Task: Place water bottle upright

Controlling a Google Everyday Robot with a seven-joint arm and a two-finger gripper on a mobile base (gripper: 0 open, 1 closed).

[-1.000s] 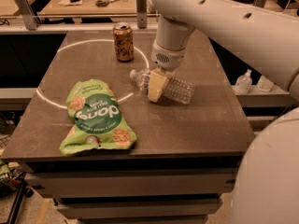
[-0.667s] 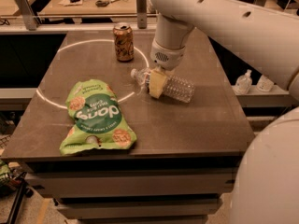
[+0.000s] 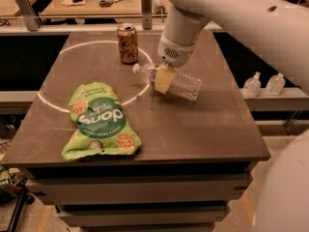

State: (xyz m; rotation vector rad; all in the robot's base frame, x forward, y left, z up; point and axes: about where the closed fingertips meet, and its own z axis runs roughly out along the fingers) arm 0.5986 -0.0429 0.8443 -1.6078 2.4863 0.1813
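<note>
Fingers (image 3: 163, 81) of the gripper (image 3: 162, 76) are closed around the water bottle (image 3: 183, 85), approx. at its label band. One pale yellow pad is visible, pressed on the near side of the bottle; the other finger is hidden behind it. The gripper comes down from above, at the centre of the table (image 3: 203, 129) and a bit to the far side.

The bottle is not upright. It is on its side, with the white cap to the left and slightly far, and the ribbed clear base to the right and slightly near. I cannot tell whether it rests on the table top or is just above it.

Above the fingers is the round white wrist, and from it the thick white arm (image 3: 231, 13) goes up and to the right, out of view.

Soda can (image 3: 128, 43), brown, stands upright to the far left of the bottle cap, near it but not touching. A thin white circle line (image 3: 67, 50) is drawn on the dark table top; the can stands on its far part and the bottle cap is near its right part.

Green snack bag (image 3: 99, 120) lies flat at near left, well apart from the bottle.

Right of the table, on a lower ledge, stand 2 small clear pump bottles (image 3: 251, 85), side by side.
</note>
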